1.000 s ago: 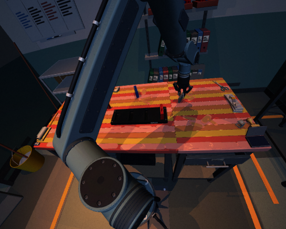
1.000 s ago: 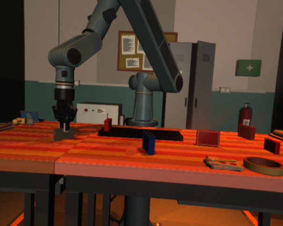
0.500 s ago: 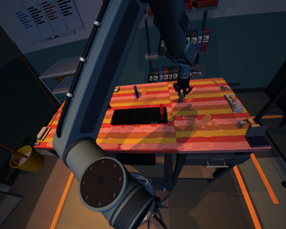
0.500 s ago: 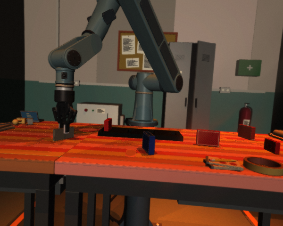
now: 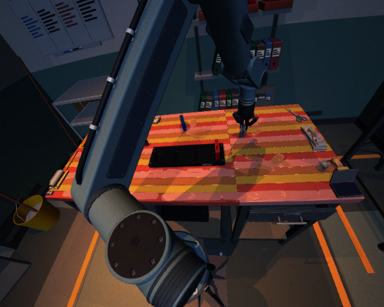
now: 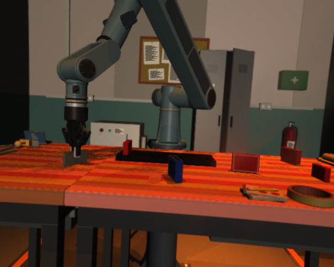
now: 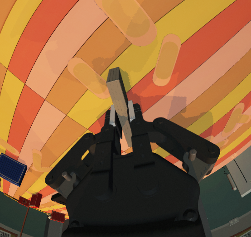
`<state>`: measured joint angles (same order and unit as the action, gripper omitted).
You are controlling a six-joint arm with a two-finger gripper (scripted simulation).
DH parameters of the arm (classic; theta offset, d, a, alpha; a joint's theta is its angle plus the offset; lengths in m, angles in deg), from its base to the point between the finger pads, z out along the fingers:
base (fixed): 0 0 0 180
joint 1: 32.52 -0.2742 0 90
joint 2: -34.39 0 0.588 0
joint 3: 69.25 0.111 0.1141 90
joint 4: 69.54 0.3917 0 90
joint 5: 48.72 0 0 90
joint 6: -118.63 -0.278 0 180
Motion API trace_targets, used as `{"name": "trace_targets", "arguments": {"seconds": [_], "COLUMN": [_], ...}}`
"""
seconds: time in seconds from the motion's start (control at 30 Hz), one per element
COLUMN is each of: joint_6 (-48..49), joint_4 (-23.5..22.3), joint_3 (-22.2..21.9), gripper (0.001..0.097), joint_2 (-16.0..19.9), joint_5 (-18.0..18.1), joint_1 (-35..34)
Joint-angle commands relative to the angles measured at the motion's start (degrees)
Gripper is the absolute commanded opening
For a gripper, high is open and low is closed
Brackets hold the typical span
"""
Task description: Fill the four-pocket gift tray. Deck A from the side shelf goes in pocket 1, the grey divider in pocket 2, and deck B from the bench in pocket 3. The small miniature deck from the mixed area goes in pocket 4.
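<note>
The grey divider (image 6: 74,158) (image 7: 119,100) (image 5: 241,133) stands on edge on the striped bench and is gripped at its top edge by my closed gripper (image 6: 76,153) (image 7: 122,117) (image 5: 243,127). The black four-pocket tray (image 5: 186,155) (image 6: 165,157) lies to the side of it. A red deck (image 5: 216,148) (image 6: 127,147) stands upright in the tray's end pocket nearest the divider. A blue deck (image 5: 183,122) (image 6: 175,168) stands on the bench beyond the tray. Three red decks (image 6: 245,162) (image 6: 290,155) (image 6: 320,172) stand at the far end of the bench.
A shelf of binders (image 5: 238,95) stands behind the bench in the side camera. Scissors (image 5: 296,114), a stapler (image 5: 314,138), a stamp (image 5: 335,162) and an ink pad (image 5: 345,189) lie along one end. A tape roll (image 6: 311,195) sits near the front edge.
</note>
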<state>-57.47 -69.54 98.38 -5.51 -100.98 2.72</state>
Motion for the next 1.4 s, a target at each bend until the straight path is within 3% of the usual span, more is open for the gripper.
{"name": "trace_targets", "arguments": {"seconds": [0.0, 0.07, 1.37], "joint_6": [0.0, 0.0, 0.0], "joint_4": [0.0, 0.0, 0.0], "joint_3": [0.0, 0.0, -0.5], "gripper": [0.012, 0.008, 0.008], "joint_2": [-0.1, -0.1, -2.4], "joint_5": [0.0, 0.0, -2.8], "joint_1": [0.0, 0.0, 0.0]}}
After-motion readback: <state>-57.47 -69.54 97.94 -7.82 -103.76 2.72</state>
